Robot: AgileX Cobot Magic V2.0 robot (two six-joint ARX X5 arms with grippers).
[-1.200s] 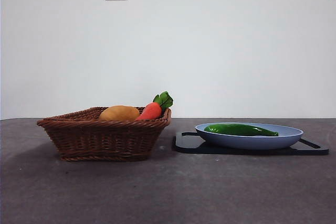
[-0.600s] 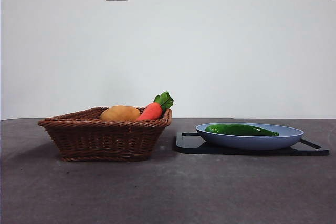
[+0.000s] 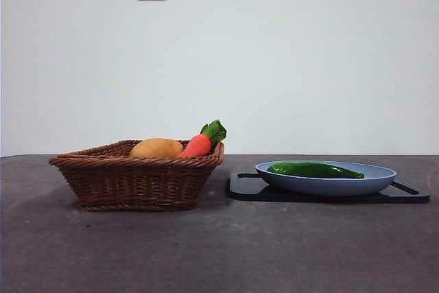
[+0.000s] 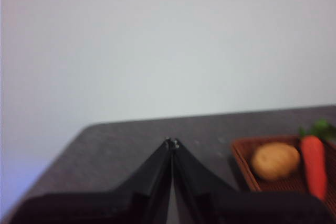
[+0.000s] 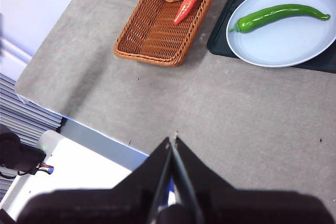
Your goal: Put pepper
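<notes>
Glossily green, the slender curved pepper [image 3: 314, 169] tapers to a point.

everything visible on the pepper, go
The pepper is long, slender, glossy and dark green, slightly curved, tapering to a point at one end with a short stem at the other. It lies flat inside the blue plate, which sits on a black tray beside the wicker basket. Only the plate touches it; neither gripper is near.
</notes>
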